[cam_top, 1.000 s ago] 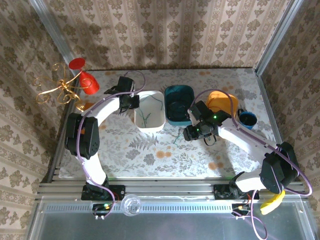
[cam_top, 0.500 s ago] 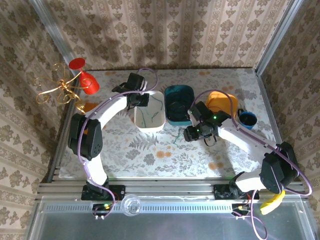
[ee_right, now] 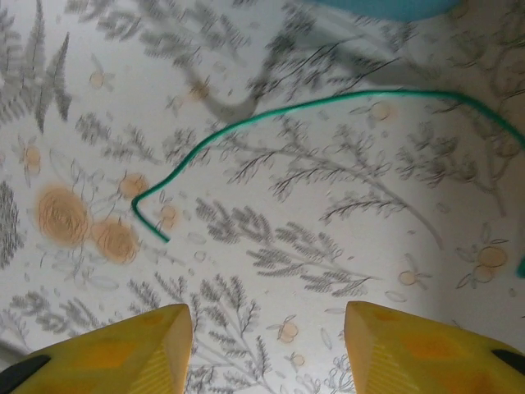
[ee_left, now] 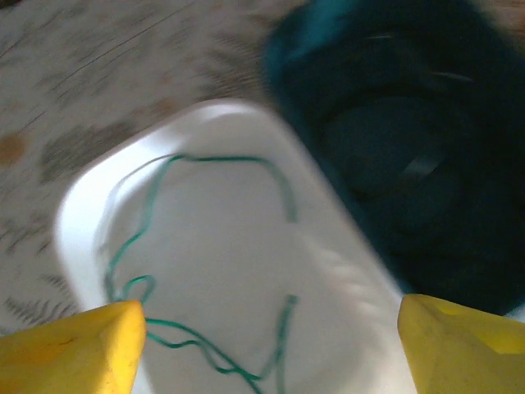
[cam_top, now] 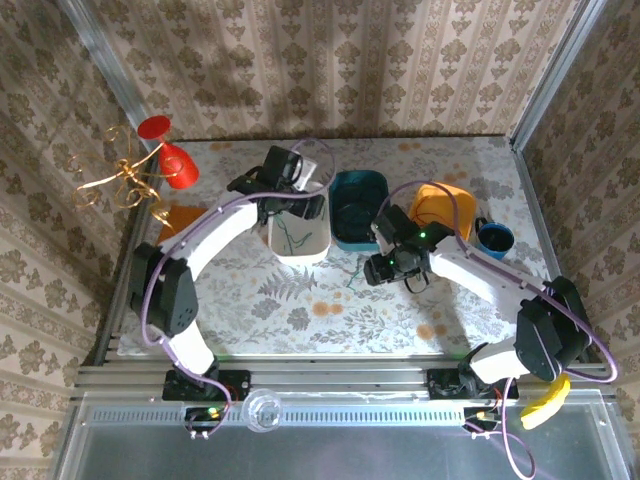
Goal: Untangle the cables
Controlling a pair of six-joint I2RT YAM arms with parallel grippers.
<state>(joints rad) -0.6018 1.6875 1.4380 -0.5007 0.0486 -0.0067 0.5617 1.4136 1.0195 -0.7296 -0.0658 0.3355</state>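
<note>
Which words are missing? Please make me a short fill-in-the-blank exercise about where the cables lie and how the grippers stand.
1. The tub holding the looped cable under the left gripper is ____ in colour.
2. The stray cable on the tablecloth below the right gripper is ____ in colour.
3. Both grippers have their jaws ____, with nothing between them.
Missing words: white; green; open.
</note>
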